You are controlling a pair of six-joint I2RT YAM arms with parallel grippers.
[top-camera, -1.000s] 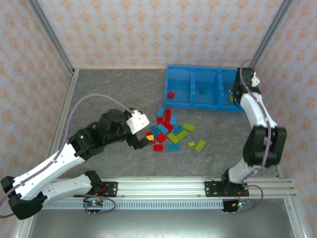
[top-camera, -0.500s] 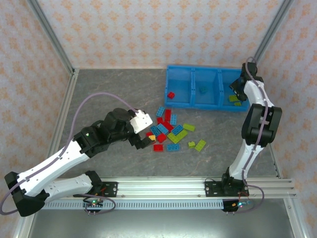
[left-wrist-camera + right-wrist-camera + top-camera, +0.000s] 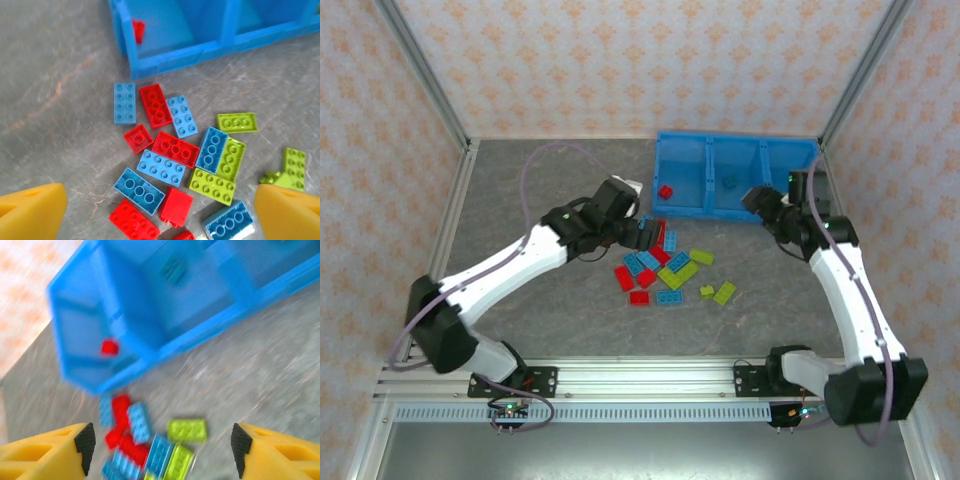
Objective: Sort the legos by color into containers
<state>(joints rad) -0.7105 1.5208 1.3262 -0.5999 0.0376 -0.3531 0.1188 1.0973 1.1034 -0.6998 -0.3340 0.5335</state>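
Observation:
Red, light blue and lime green legos [image 3: 660,268] lie in a loose pile on the grey table, in front of the blue bin [image 3: 712,212] with its three containers. One red lego [image 3: 665,191] lies in the left container and a dark teal one [image 3: 731,182] in the middle one. My left gripper [image 3: 636,232] hovers open over the pile's far left side. In the left wrist view, its yellow fingers [image 3: 30,210] frame the legos [image 3: 175,150] with nothing held. My right gripper [image 3: 760,200] is open and empty beside the bin's front wall, and its view is blurred; its fingers [image 3: 45,452] point left, towards the pile.
Wallpapered walls and metal frame posts [image 3: 420,75] close in the table on three sides. An aluminium rail [image 3: 650,378] with the arm bases runs along the near edge. Bare grey table [image 3: 520,180] stretches left of the bin and pile.
My right gripper opened over the right container, left a green lego there and swung left and nearer. My left arm swept from left of the pile up towards the bin.

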